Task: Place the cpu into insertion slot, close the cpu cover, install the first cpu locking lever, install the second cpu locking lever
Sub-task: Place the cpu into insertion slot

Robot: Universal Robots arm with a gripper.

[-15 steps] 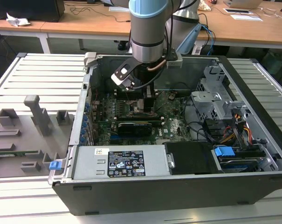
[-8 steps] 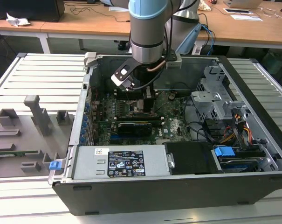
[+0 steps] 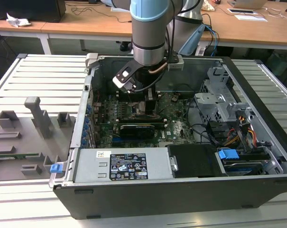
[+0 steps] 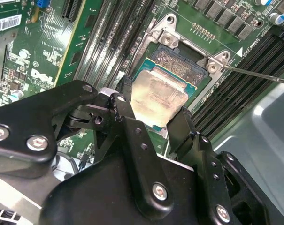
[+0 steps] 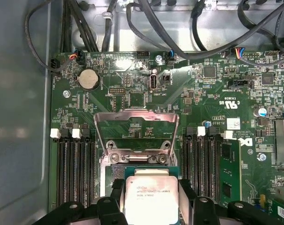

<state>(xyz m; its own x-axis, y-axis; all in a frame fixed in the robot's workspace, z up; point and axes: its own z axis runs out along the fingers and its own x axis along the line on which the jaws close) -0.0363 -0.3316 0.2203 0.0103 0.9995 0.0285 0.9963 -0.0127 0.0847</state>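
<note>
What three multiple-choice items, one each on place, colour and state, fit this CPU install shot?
1. Where is the cpu? A between the jaws; B in a person's hand; C on the floor.
2. What colour is the circuit board? A blue; B green; C red.
3. The cpu cover is: A shut over the cpu; B missing; C swung open.
Key:
1. A, the jaws flank its edges in both wrist views.
2. B, it is green around the insertion slot.
3. C, its frame is raised, clear of the cpu.
</note>
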